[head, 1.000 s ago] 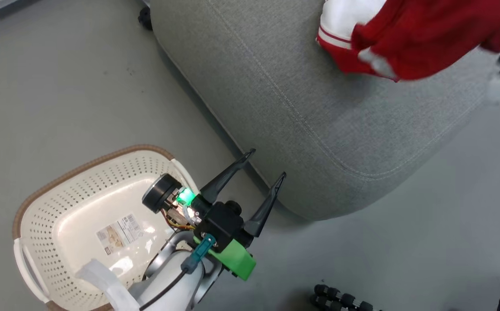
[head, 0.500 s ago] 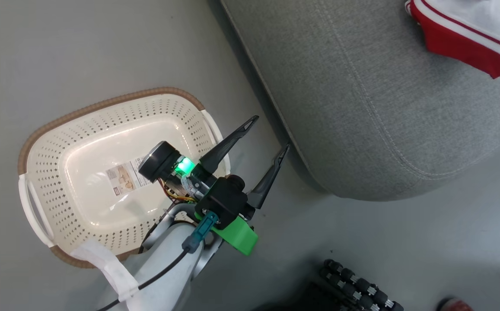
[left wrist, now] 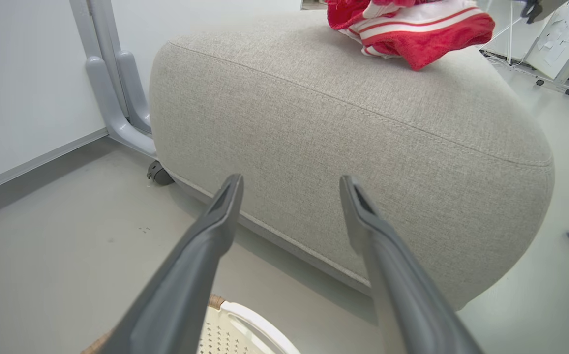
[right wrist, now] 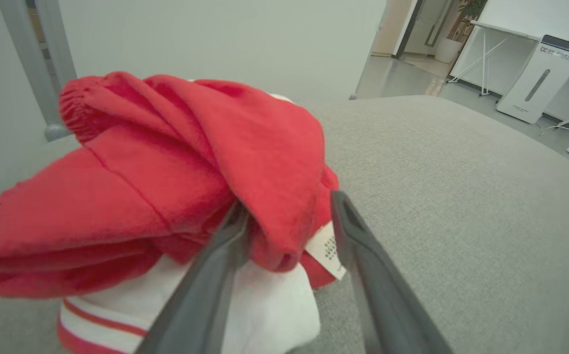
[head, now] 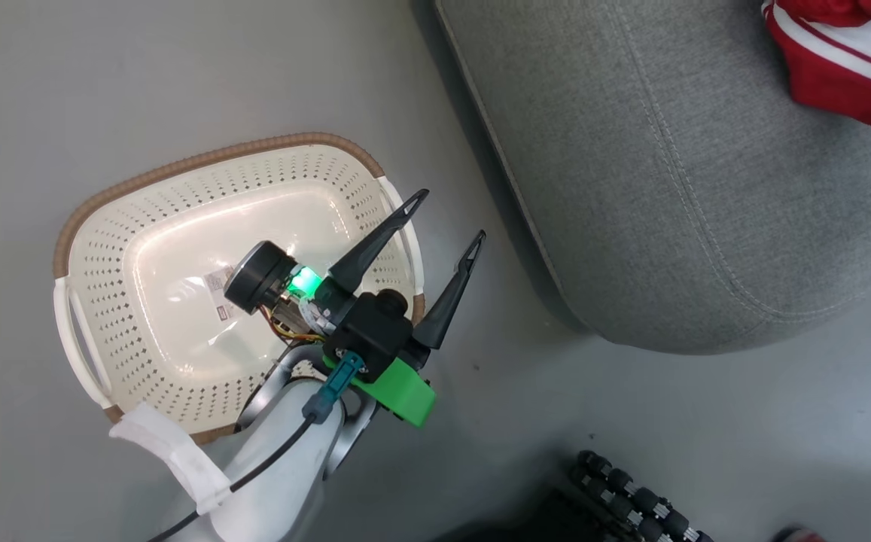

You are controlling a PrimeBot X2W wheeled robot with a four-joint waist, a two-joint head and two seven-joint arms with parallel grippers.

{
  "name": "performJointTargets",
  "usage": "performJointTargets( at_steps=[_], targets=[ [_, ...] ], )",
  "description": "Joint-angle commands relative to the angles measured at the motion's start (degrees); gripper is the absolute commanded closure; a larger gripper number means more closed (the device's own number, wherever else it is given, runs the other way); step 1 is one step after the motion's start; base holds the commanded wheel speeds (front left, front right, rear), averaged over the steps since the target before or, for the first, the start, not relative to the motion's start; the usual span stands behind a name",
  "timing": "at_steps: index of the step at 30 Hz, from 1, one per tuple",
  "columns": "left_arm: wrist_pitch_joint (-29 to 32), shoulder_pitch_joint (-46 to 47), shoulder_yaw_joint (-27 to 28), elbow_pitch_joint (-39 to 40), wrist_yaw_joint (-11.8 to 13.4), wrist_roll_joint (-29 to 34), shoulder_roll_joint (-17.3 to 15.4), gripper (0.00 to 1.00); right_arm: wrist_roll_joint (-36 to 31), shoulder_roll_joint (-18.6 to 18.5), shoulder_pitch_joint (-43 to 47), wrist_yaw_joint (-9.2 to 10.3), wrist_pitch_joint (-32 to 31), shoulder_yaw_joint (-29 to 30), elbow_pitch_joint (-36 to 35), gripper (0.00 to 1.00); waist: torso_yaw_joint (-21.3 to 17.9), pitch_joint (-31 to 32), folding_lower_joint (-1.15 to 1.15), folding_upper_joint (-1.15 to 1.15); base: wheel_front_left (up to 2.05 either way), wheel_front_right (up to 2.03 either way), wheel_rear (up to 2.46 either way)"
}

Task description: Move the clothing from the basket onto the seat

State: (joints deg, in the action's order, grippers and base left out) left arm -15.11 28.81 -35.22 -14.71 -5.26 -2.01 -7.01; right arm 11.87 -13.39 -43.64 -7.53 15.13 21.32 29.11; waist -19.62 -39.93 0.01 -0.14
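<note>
Last step, I think: letting go

The cream-white holey plastic basket (head: 96, 301), with no clothes inside, sits under the open left gripper (head: 451, 214). The soft red-and-white clothing (right wrist: 132, 196) lies on the big grey cloth seat (right wrist: 461, 196), one fold between the right gripper (right wrist: 288, 200)'s spread fingers. Next it should lift off without snagging.

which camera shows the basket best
The head view: the basket shows nearly whole from above, with its rim, both handles and labelled bottom. The left wrist view catches a corner of it at the bottom edge.

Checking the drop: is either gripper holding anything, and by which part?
Nothing: left gripper open, empty; right gripper open, a clothing fold loose between its fingers.
</note>
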Motion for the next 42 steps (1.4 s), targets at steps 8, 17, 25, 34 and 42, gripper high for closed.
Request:
performJointTargets(
  at_steps=[8, 17, 25, 34, 42],
  targets=[
    [-0.06, -2.83, 2.45, 0.84, 2.01, -2.74, 1.28, 0.0, 1.75, 5.53, 14.77, 0.08, 0.01, 0.44, -11.01, 0.0, -0.43, 7.94, -0.01, 0.14, 0.0, 0.0, 0.0],
    [-0.05, -8.64, 6.06, 2.84, 3.13, -6.71, 3.51, 0.0, -0.8, 6.63, 30.58, 0.08, 0.01, -9.92, -20.92, 0.0, 4.64, 19.51, -0.01, 0.14, 0.0, 0.0, 0.0],
    [-0.05, -15.53, 10.59, 5.79, 4.36, -9.43, 4.07, 0.0, -3.16, 5.98, 37.69, 0.08, 0.01, -19.51, -24.35, 0.0, 13.33, 28.3, -0.01, 0.14, 0.0, 0.0, 0.0],
    [-0.05, -23.88, 18.26, 9.62, 6.87, -9.16, 4.1, 0.0, -2.44, 6.69, 41.05, 0.08, 0.01, -23.92, -25.88, 0.0, 21.26, 35.41, -0.01, 0.14, 0.0, 0.0, 0.0],
    [-0.05, -29.33, 24.99, 12.26, 4.72, -6.87, 4.09, 0.0, -3.18, 7.62, 42.36, 0.08, 0.01, -22.9, -27.47, 0.0, 23.6, 38.02, -0.01, 0.14, 0.0, 0.0, 0.0]
  ],
)
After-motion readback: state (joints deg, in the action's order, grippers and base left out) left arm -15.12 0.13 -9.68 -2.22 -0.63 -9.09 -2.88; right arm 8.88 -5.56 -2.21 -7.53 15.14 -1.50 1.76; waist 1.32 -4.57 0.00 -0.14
